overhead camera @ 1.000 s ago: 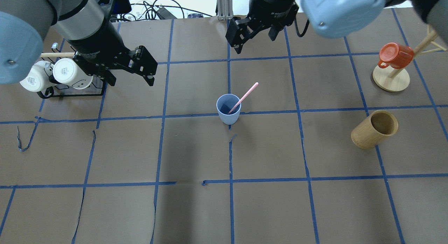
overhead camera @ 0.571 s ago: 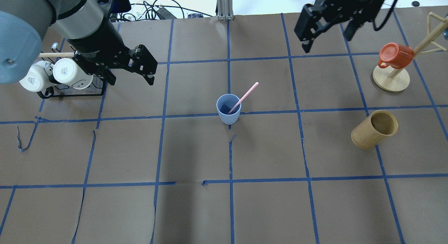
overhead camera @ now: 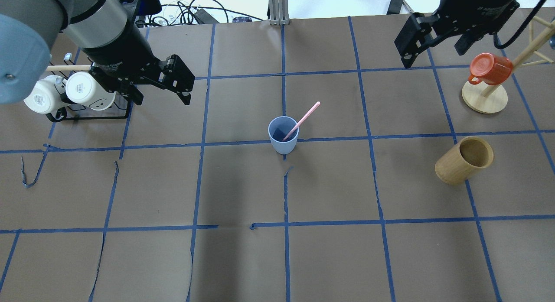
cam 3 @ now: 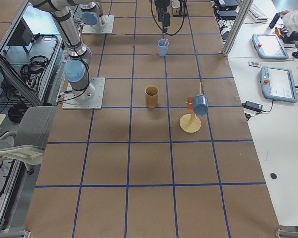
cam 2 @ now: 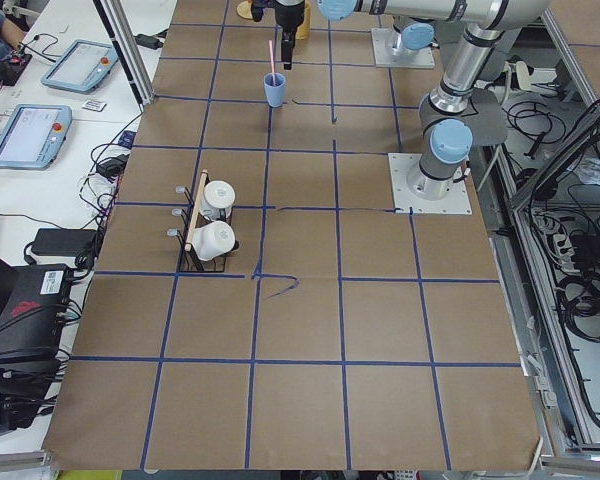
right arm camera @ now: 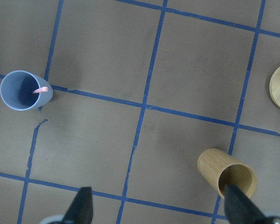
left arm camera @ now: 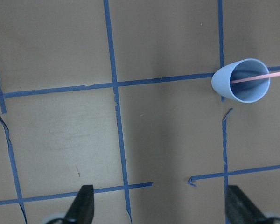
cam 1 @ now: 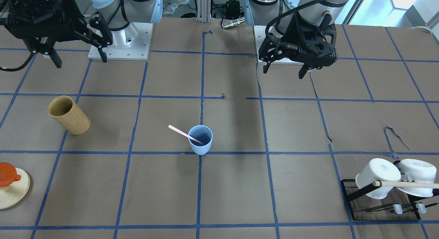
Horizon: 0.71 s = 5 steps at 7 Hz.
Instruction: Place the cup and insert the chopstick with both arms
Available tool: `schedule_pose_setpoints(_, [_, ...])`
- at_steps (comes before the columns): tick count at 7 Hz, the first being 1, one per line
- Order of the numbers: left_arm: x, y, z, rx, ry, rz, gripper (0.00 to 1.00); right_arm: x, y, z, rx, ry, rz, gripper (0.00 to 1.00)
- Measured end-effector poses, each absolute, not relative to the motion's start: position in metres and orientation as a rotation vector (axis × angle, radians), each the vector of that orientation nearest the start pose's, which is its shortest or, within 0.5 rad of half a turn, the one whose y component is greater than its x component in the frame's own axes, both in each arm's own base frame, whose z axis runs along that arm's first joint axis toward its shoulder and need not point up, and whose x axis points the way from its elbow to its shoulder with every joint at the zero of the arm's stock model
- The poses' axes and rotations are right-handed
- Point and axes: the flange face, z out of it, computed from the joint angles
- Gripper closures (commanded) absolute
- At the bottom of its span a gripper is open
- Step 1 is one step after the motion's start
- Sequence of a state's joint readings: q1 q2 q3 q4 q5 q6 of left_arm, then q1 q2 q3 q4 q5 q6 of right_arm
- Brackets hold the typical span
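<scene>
Light-blue plastic cup (overhead camera: 283, 135) stands upright at centre frame of the overhead view, on a blue tape crossing of the brown paper-covered surface (overhead camera: 243, 263). The thin pink chopstick (overhead camera: 304, 118) is inside it, lower end at the cup's bottom, leaning on the rim and pointing to the upper right.

Left hand (overhead camera: 163, 101), upper left: fingers spread wide, nothing held. Right hand (overhead camera: 433, 55), upper right: also wide open and empty. Both are well apart from the cup.

Judgement: placing and insertion look done. All that remains is parking the arms, with no further contact needed.

Other containers:
- Tan bamboo cylinder cup (overhead camera: 464, 160), right of centre: interior looks empty.
- Orange mug (overhead camera: 490, 69) hung on the wooden peg stand (overhead camera: 484, 98): contents not visible.
- Two white mugs (overhead camera: 82, 89) on the black wire rack (overhead camera: 93, 115), bases towards the camera.
</scene>
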<state>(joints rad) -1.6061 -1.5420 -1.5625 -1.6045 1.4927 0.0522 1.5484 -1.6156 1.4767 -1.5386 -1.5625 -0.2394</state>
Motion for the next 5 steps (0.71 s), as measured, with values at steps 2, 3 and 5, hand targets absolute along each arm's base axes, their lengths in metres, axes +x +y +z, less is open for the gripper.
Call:
schedule_pose_setpoints(2, [-0.1577, -0.4739, 0.5032, 0.141, 3.215, -0.008, 0.00, 0.1248, -0.4810, 0.5348, -0.344, 3.112, -0.153, 0.00])
schedule_pose_setpoints(3, [-0.1576, -0.4739, 0.5035, 0.141, 3.214, -0.008, 0.00, 0.1245, -0.4799, 0.5328, -0.341, 3.115, -0.153, 0.00])
schedule_pose_setpoints(5, [-0.1575, -0.4733, 0.5048, 0.141, 3.213, -0.011, 0.00, 0.1251, -0.4760, 0.5339, -0.310, 3.115, -0.161, 0.00])
